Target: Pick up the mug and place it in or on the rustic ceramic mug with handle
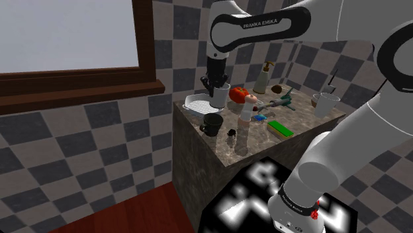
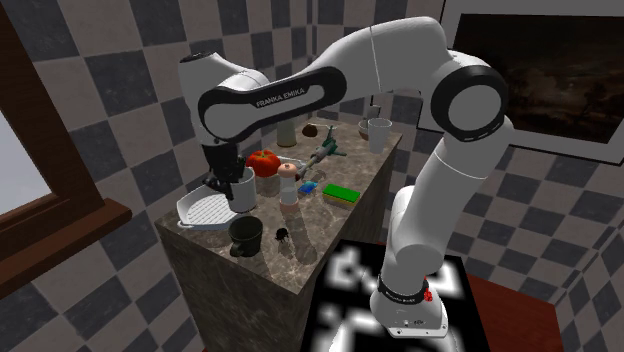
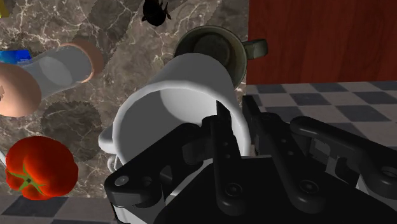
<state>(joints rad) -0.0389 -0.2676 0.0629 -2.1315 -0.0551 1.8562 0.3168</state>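
My gripper [image 1: 215, 88] [image 2: 228, 176] is shut on the rim of a white mug [image 1: 221, 95] [image 2: 243, 190], one finger inside and one outside the wall. In the wrist view the fingers [image 3: 222, 135] clasp the white mug [image 3: 168, 105], which hangs open side up above the marble counter [image 1: 301, 119]. A dark green mug with a handle [image 1: 212, 124] [image 2: 246, 233] [image 3: 213, 49] stands upright near the counter's front corner, just beyond and below the held mug.
A white ribbed tray [image 1: 196, 102] [image 2: 202, 209] lies beside the gripper. A red tomato [image 1: 238, 93] [image 3: 39, 167], a pale bottle [image 1: 246, 109], a green sponge [image 1: 280, 128], a soap bottle [image 1: 263, 78] and another white cup [image 1: 325, 104] crowd the counter. A small black object [image 1: 231, 134] lies near the dark mug.
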